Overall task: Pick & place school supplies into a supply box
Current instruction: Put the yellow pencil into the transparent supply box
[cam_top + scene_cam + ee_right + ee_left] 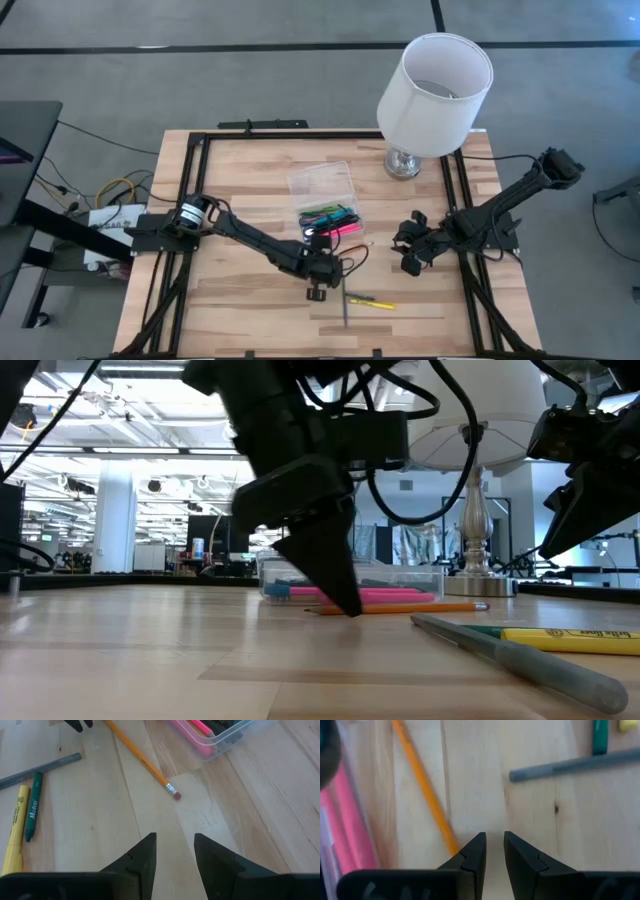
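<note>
- The left gripper [492, 851] stands tip-down on the table, fingers slightly parted and holding nothing, just beside the orange pencil [425, 790], apparently lining up to pinch it.
- Past it lie a grey pen [575, 765], a green marker [33, 812] and a yellow highlighter [15, 832], still loose.
- The supply box [330, 210] sits near, part filled.
- The right gripper [175, 852] waits released, empty, above the table.

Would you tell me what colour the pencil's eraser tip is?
Pinkish red, on the orange wooden pencil; clearest in the right wrist view.
</note>
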You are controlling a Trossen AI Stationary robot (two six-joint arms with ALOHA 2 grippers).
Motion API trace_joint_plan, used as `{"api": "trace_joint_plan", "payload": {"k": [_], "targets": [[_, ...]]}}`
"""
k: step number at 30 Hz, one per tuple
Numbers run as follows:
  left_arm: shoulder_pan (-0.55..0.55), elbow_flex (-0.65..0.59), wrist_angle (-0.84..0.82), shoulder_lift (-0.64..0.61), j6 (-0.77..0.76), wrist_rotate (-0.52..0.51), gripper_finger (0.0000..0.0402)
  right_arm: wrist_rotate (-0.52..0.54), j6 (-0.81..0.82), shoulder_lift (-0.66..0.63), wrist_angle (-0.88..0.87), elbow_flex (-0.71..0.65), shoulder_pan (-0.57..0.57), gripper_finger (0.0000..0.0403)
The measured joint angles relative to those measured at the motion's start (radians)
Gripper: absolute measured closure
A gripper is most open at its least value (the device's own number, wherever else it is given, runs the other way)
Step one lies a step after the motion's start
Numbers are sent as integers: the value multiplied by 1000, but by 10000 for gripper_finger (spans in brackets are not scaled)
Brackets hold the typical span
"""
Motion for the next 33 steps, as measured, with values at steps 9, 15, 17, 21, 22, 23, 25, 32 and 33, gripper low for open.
{"api": "trace_joint_plan", "payload": {"k": [9, 15, 17, 21, 22, 23, 25, 32, 33], "targets": [[21, 26, 29, -2, -59, -159, 338, 3, -2, 0, 0, 0, 0, 278], [93, 24, 38, -2, -105, -51, 338, 3, -1, 0, 0, 0, 0, 278], [105, 24, 50, -2, -97, -47, 338, 2, 2, 0, 3, 0, 0, 278], [111, 24, 68, -2, -83, -7, 338, 0, 27, 0, 3, 0, 0, 278], [112, 24, 76, -2, -73, 7, 338, 0, 31, 0, 3, 0, 0, 278], [112, 24, 86, -2, -63, 15, 337, 0, 33, 0, 3, 0, 0, 278], [111, 24, 95, -2, -53, 12, 333, 0, 34, 0, 3, 0, 0, 278], [114, 24, 95, -2, -58, 30, 287, 2, 34, 0, 3, 0, 0, 278], [114, 24, 94, -2, -59, 29, 279, 3, 34, 0, 3, 0, 0, 278]]}}
